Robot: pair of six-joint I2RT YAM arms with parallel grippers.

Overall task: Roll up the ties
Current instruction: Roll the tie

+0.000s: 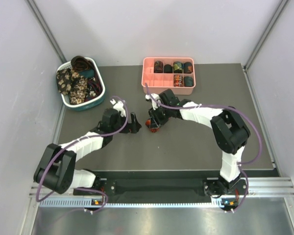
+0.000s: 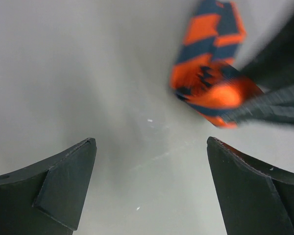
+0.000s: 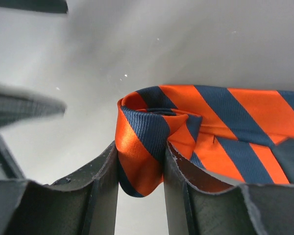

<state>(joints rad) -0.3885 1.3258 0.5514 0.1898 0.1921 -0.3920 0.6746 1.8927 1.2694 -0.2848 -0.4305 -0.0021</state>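
An orange and dark-blue striped tie (image 3: 220, 117) is partly coiled, and my right gripper (image 3: 140, 147) is shut on the coil's rolled end, one finger on each side. The rest of the tie trails off to the right in the right wrist view. From above, this gripper (image 1: 153, 125) holds the coil low over the middle of the dark table. My left gripper (image 1: 135, 123) sits just to its left, open and empty. In the left wrist view its jaws (image 2: 151, 142) stand wide apart over bare table, with the striped tie (image 2: 210, 78) ahead and to the right.
A pink compartment tray (image 1: 168, 90) at the back centre holds several rolled ties (image 1: 177, 66). A white-and-teal basket (image 1: 83, 105) at the back left holds several loose ties (image 1: 73, 83), floral and dark. White walls close in the table on three sides.
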